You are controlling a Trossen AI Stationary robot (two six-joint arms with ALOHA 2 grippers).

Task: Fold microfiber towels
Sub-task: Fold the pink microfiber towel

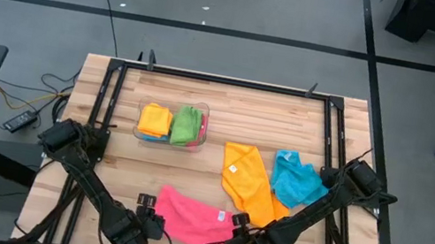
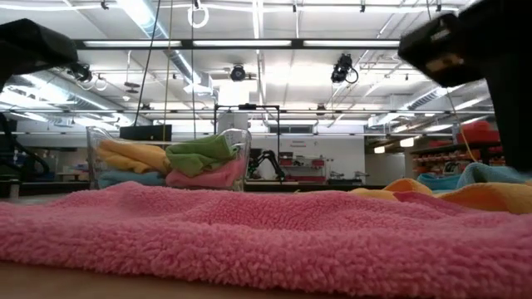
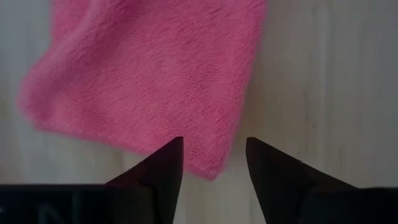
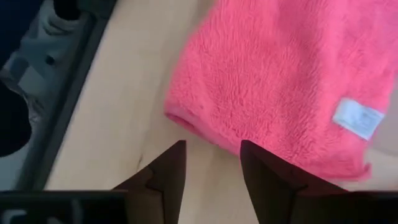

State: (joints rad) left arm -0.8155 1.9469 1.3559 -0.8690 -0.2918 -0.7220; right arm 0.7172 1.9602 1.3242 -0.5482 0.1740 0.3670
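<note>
Pink fleecy microfiber towel [image 2: 249, 232] fills the low view's foreground, lying flat on the pale wooden table [image 1: 229, 106] near the front edge. Both grippers hang right over it: the left gripper [image 3: 211, 163] has its jaws parted above one corner, nothing between them, and the right gripper [image 4: 211, 163] stands open just off the opposite folded edge, also empty.

My read: this is the pink towel's fold in progress, both arms lined up on the near corners. Next, I'd say, each pair of jaws needs to drop onto an edge, pinch the fabric and carry it across.

Count time. Loose on the table: three towels, the pink one, an orange-yellow towel [image 1: 247, 181] and a turquoise-blue towel [image 1: 295, 181] beside it, touching. In the clear plastic bin [image 1: 167, 142]: four folded ones show in the low view, yellow, green, pink and blue.
</note>
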